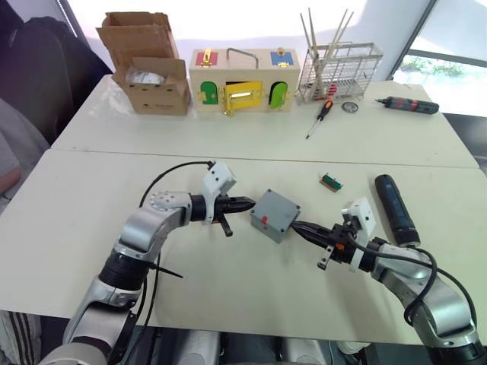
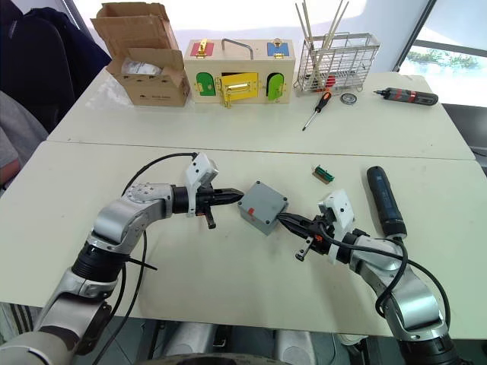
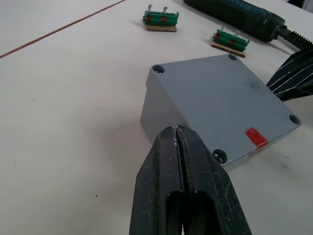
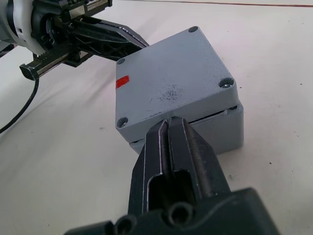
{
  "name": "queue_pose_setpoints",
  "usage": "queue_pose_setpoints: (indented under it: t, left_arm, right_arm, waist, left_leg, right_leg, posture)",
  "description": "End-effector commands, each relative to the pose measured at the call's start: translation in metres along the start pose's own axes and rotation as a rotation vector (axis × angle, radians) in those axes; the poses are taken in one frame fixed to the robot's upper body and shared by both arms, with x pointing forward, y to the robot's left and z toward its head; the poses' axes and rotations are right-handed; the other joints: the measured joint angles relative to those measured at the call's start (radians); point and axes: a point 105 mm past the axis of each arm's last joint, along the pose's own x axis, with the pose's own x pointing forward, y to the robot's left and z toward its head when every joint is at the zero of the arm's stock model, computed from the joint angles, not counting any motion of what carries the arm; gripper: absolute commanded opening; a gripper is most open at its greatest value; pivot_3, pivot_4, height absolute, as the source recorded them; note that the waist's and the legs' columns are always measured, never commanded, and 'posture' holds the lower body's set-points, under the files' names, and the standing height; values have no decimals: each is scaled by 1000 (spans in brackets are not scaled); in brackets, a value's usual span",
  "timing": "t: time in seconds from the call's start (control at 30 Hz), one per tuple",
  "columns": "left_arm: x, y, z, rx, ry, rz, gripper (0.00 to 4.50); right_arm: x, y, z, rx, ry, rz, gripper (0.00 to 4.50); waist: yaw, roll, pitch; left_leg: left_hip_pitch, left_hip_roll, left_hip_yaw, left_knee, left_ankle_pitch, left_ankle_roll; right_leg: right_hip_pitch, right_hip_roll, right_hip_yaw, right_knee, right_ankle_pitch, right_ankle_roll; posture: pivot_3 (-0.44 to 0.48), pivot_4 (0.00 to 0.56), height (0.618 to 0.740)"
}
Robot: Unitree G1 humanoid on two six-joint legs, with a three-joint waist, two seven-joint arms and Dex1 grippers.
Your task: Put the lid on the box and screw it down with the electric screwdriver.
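The grey lid [image 4: 171, 83] lies on the grey box [image 4: 230, 129] mid-table, slightly askew, with a thin gap showing along one edge. A small red mark [image 4: 122, 81] sits near the lid's edge. My left gripper [image 1: 247, 204] is shut, its tip against the box's left side. From the right, my right gripper [image 1: 298, 226] is also shut, its tip at the seam between lid and box. The thick black electric screwdriver [image 1: 395, 200] lies on the table to the right of the box, beyond my right arm, with nothing holding it.
A small green terminal block [image 1: 330, 182] lies behind the box. Along the back stand a cardboard carton [image 1: 148, 65], a wooden box with coloured doors [image 1: 243, 80] and a wire rack [image 1: 338, 72]. An orange-and-black screwdriver [image 1: 319, 118] and a slim dark driver [image 1: 409, 105] lie there too.
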Motion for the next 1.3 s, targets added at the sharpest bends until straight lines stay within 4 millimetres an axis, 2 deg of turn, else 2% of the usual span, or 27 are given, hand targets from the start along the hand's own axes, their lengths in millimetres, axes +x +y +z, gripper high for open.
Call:
queue_pose_setpoints:
  t: [0.03,0.33,0.63,1.3]
  left_arm:
    - [4,-10,12,38,-36,-39,0]
    - [10,-11,15,54,-39,-54,0]
    - [12,-14,13,61,-29,-65,0]
    - [3,-9,11,53,-27,-34,0]
  right_arm:
    - [-1,-3,11,-33,-38,-11,46]
    - [-2,-4,12,-30,-41,-23,46]
    - [-2,4,8,-13,-33,-3,46]
    - [4,9,9,-12,-39,22,46]
  waist:
    - [0,0,0]
    - [0,0,0]
    - [0,0,0]
    - [-1,0,0]
  left_leg:
    - [0,0,0,0,0,0]
    - [0,0,0,0,0,0]
    - [0,0,0,1,0,0]
    - [0,0,0,1,0,0]
  right_leg:
    - [0,0,0,0,0,0]
    - [0,0,0,0,0,0]
    - [0,0,0,1,0,0]
    - [0,0,0,1,0,0]
  posture:
    - [0,150,735]
    - [0,150,735]
    - [0,150,735]
    - [0,150,735]
